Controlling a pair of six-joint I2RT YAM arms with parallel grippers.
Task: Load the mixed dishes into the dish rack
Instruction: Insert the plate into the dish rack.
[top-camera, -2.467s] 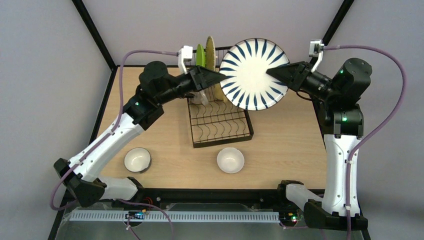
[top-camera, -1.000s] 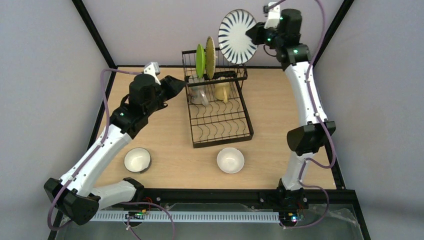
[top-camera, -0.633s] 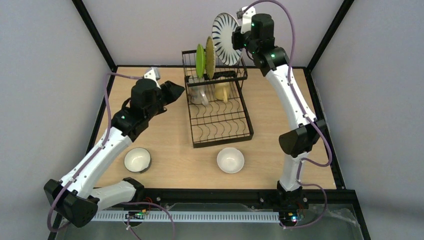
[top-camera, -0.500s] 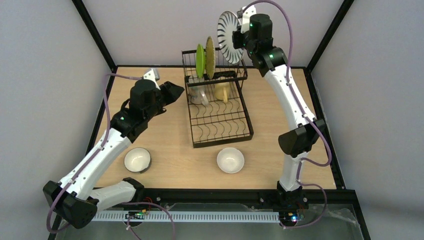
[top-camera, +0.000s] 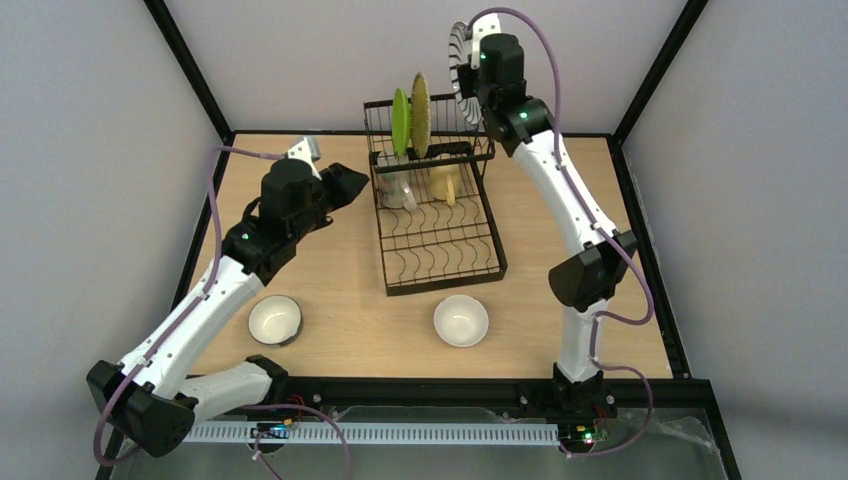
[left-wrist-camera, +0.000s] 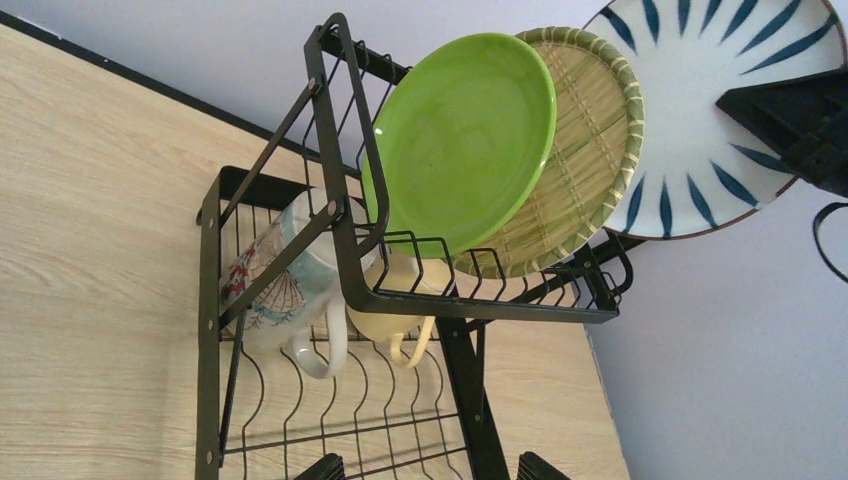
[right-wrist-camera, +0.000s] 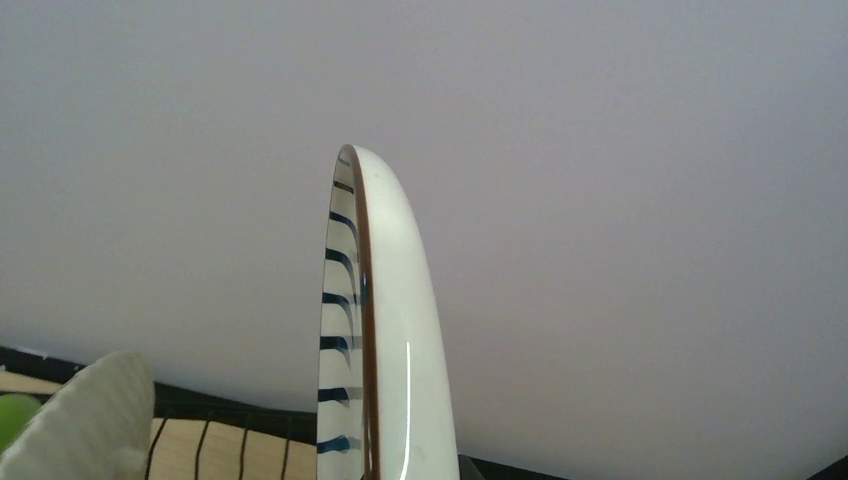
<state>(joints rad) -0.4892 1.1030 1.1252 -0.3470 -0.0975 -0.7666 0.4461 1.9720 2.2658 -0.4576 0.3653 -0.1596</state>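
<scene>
The black wire dish rack (top-camera: 441, 262) stands mid-table. In its raised tier the green plate (top-camera: 400, 112) and the woven bamboo plate (top-camera: 421, 100) stand on edge. My right gripper (top-camera: 471, 74) is shut on the blue-striped white plate (top-camera: 457, 58) and holds it edge-on, high above the tier's right end, just right of the bamboo plate (left-wrist-camera: 585, 170). In the right wrist view the striped plate shows edge-on. My left gripper (top-camera: 356, 182) is open and holds nothing, left of the rack. A pale yellow mug (left-wrist-camera: 392, 312) sits under the tier.
Two white-inside bowls rest on the table near the front, one (top-camera: 275, 320) at the left and one (top-camera: 461, 320) below the rack. A shell-patterned mug (left-wrist-camera: 285, 285) lies beside the yellow mug. The front part of the rack's lower slotted tray (top-camera: 445, 250) holds nothing.
My right arm has swung the striped plate leftward and turned it from face-on to edge-on over the rack's raised tier. The left arm has moved left and down.
</scene>
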